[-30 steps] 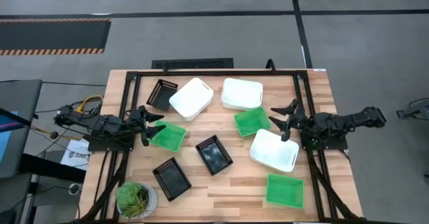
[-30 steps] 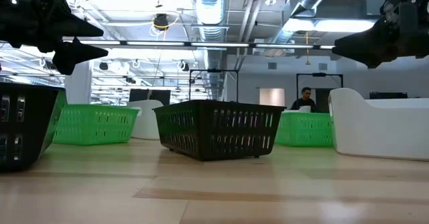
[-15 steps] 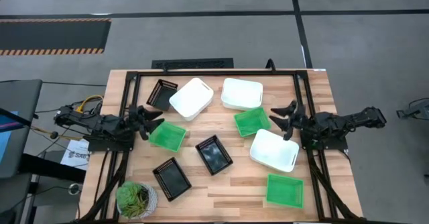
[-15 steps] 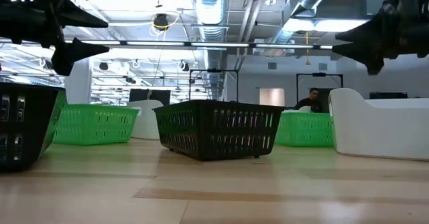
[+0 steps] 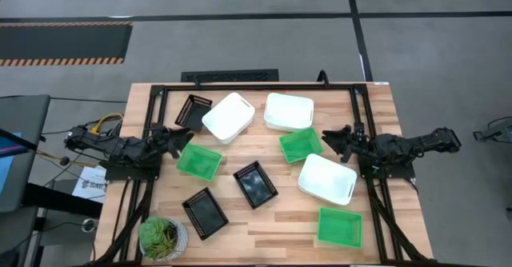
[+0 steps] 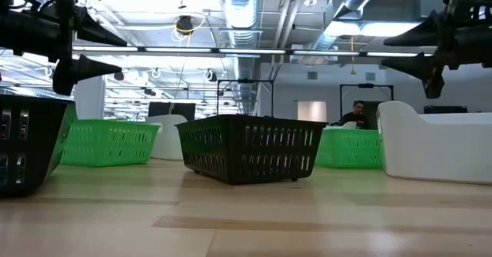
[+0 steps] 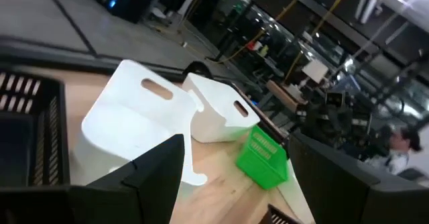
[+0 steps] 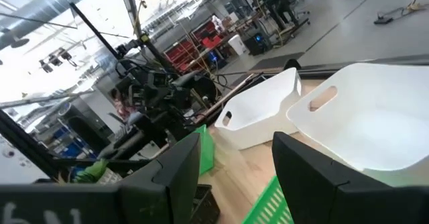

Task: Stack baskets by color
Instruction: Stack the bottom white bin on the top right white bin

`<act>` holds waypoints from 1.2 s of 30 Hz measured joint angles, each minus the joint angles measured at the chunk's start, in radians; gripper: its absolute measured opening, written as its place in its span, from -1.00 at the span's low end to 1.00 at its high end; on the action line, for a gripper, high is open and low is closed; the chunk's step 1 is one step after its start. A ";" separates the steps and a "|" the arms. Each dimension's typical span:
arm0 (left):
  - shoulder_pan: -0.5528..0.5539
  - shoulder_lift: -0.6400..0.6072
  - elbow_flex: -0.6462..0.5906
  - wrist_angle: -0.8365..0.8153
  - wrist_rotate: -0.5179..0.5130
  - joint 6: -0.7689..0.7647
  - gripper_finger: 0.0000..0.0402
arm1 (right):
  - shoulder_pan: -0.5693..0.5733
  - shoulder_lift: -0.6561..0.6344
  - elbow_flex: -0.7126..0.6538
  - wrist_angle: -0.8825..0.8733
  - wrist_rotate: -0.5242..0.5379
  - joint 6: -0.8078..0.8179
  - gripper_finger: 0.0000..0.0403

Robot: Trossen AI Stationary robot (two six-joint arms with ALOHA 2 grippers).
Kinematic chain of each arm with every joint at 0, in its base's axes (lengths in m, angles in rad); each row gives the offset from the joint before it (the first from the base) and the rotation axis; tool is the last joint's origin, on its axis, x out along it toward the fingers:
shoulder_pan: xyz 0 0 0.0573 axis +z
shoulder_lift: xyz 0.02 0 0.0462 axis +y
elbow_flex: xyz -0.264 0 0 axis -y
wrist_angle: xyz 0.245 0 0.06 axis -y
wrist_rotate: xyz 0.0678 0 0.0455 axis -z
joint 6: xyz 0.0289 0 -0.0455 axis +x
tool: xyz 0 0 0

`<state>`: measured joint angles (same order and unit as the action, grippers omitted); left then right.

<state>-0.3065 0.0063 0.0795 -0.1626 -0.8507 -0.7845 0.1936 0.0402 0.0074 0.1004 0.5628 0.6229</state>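
Nine baskets lie spread over the wooden table. White baskets: (image 5: 229, 117), (image 5: 288, 111), (image 5: 327, 178). Green baskets: (image 5: 199, 161), (image 5: 301, 145), (image 5: 340, 226). Black baskets: (image 5: 193, 112), (image 5: 255, 184), (image 5: 205, 213). My left gripper (image 5: 178, 137) (image 6: 108, 49) hovers open at the table's left edge, above and beside the left green basket. Its wrist view looks at two white baskets (image 7: 134, 123) (image 7: 218, 113). My right gripper (image 5: 332, 139) (image 6: 400, 49) hovers open at the right edge, between a green and a white basket. Neither holds anything.
A round potted green plant (image 5: 163, 237) stands at the near left corner. A black metal frame (image 5: 256, 85) runs around the table's far and side edges. Bare wood shows along the near edge, between the plant and the near green basket.
Both grippers have stayed in place above the table and rolled about the line they point along. In the low view their fingers now stand one above the other, where they were slanted before. No basket has moved.
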 joint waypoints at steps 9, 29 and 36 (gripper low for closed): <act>0.005 0.000 0.000 0.201 -0.032 0.088 0.28 | -0.006 -0.001 0.102 0.149 -0.066 -0.048 0.05; 0.053 0.459 0.686 -0.314 0.162 0.125 0.28 | -0.063 0.685 1.001 -1.245 -0.107 0.213 0.05; 0.122 0.537 0.879 -0.509 0.103 0.171 0.28 | -0.086 0.896 1.125 -1.472 -0.245 0.185 0.05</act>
<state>-0.1845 0.5434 0.9588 -0.6712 -0.7475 -0.6133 0.1079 0.9364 1.1322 -1.3720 0.3176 0.8080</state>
